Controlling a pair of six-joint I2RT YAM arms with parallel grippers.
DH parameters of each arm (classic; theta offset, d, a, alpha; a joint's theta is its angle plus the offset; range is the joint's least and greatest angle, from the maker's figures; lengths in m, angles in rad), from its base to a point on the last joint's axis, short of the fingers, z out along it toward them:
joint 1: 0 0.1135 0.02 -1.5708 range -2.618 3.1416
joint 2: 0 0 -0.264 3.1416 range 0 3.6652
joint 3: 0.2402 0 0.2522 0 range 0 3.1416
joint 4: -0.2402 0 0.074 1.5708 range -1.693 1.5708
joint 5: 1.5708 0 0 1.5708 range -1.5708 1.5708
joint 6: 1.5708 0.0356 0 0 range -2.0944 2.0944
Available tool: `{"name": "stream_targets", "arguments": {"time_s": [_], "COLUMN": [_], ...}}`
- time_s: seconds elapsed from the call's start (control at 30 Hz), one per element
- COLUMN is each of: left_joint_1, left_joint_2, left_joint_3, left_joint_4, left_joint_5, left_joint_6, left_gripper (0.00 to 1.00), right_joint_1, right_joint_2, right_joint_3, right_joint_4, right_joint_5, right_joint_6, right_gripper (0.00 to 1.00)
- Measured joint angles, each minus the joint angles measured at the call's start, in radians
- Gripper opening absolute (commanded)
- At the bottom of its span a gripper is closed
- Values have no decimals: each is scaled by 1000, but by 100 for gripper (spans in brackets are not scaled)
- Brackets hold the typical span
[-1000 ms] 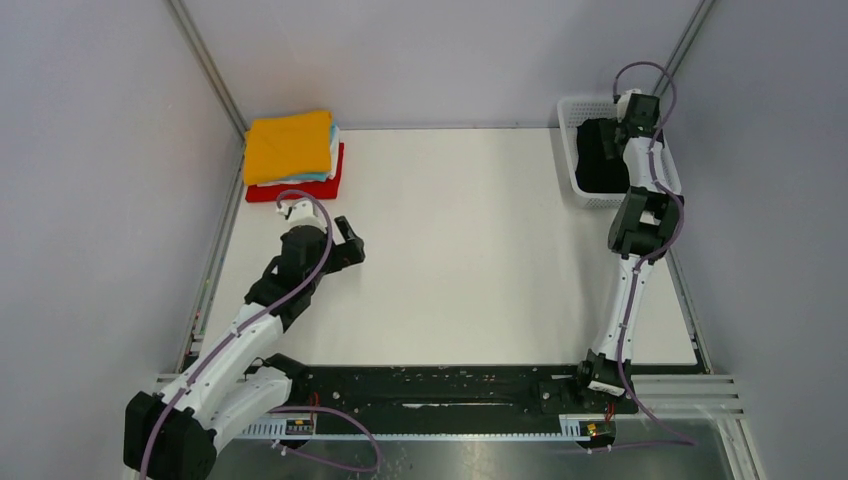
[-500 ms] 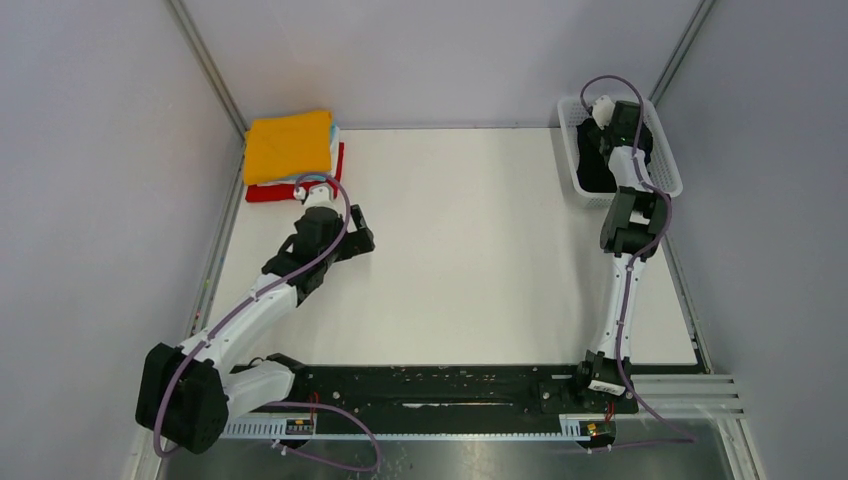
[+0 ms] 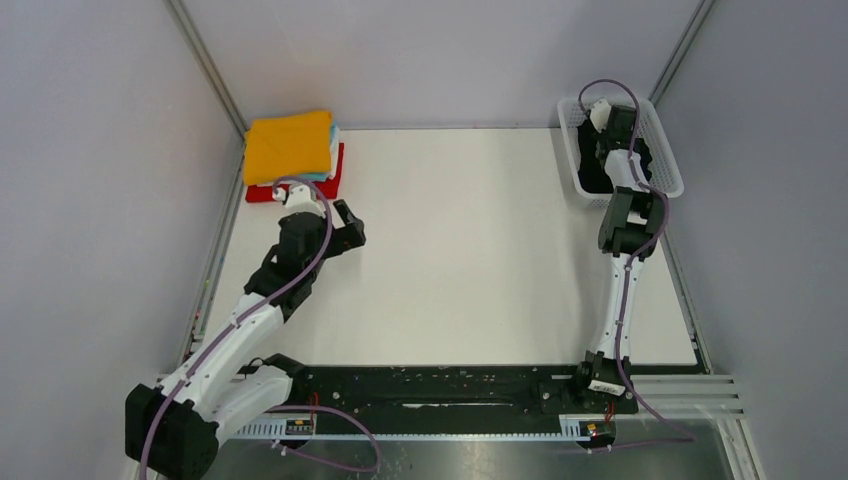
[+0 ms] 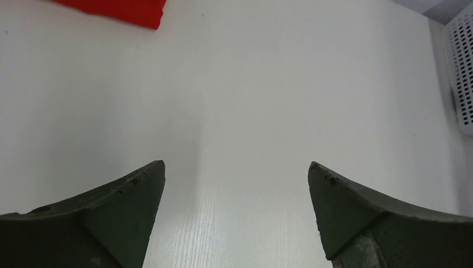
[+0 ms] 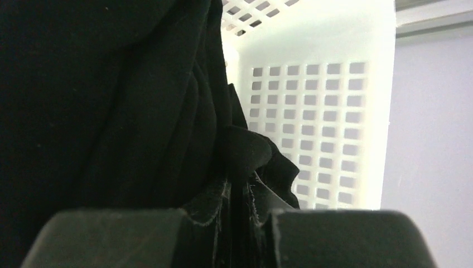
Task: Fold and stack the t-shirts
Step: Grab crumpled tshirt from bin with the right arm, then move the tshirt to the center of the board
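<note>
The black t-shirt (image 5: 111,111) lies crumpled inside the white mesh basket (image 3: 668,170), which stands at the far right corner of the tabletop (image 3: 470,250). In the right wrist view the dark cloth fills most of the picture, and it hangs in folds against the basket wall, which is full of small square holes. The right pincer (image 5: 245,223) is reached down into the basket. Its two fingers stand close to each other, and a bunch of the black cloth is pressed in the narrow gap between them, so it is clamped on the black t-shirt. From above, the right arm stretches far forward and covers part of the shirt.

The other shirts are folded in one stack at the far left corner of the tabletop, well apart from the basket. The orange t-shirt (image 3: 288,145) is on top. Under it only thin edges of the white t-shirt (image 3: 335,135) and the light blue t-shirt (image 3: 318,176) can be seen. The red t-shirt (image 3: 262,193) is at the bottom and touches the tabletop.

The left pincer (image 4: 235,164) is near this stack, on its near side, but does not touch it. Its fingers are wide apart and nothing is between them; below them is only bare white tabletop. A corner of the red t-shirt shows at the top edge of the left wrist view.
</note>
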Motion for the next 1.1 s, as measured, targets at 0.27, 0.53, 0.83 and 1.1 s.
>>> {"name": "stream_targets", "arguments": {"time_s": [0.27,0.53,0.83,1.1], "left_joint_1": [0,0,0,0], "left_joint_2": [-135,-341,-561,-601], "left_joint_3": [-51,-93,-117,-126], "left_joint_4": [-18,-25,-99,-190], "left_joint_5": [-3,-3,-17,-20], "left_joint_6": [-2,-46,-106,-164], "left_gripper": [99,99,99,99], "right_joint_1": [39,218,433,621], "right_joint_2": [-211,-664,-1135,-1160], "right_joint_3": [-122,-144,-63,122], "right_joint_4": [-48,-101,-274,-387], "right_joint_5": [45,119,-167,-574], "right_joint_6": [92,179,602,975], "right_gripper": [0,0,0,0]}}
